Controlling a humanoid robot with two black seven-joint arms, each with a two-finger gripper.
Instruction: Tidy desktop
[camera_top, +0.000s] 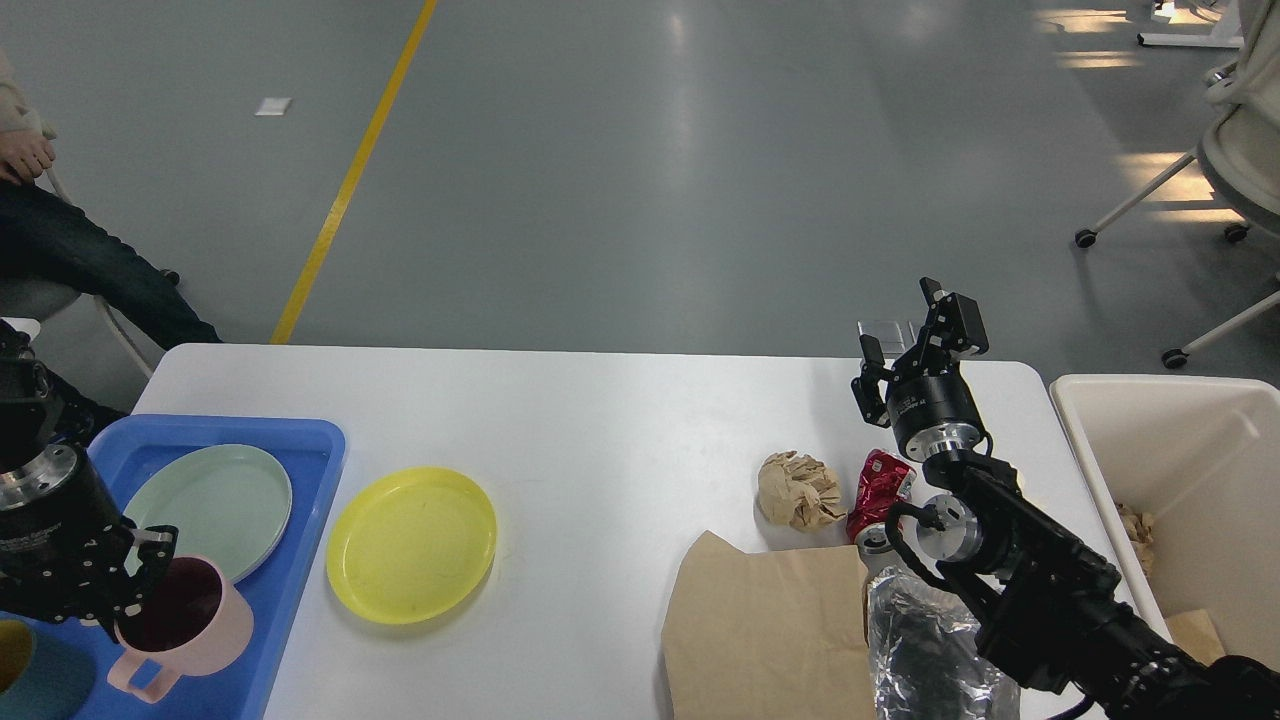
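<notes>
Nearest, the left tool (140, 575) pinches the pink mug's (190, 620) rim over the blue tray (300, 480). The counter (600, 420), underneath, runs lengthwise left-right. Over its right part, the right tool (905, 335) hovers spread.

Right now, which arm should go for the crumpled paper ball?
Right. Its open, empty tool hovers just beyond the paper ball, while the left tool is across the table, gripping the pink cup.
</notes>
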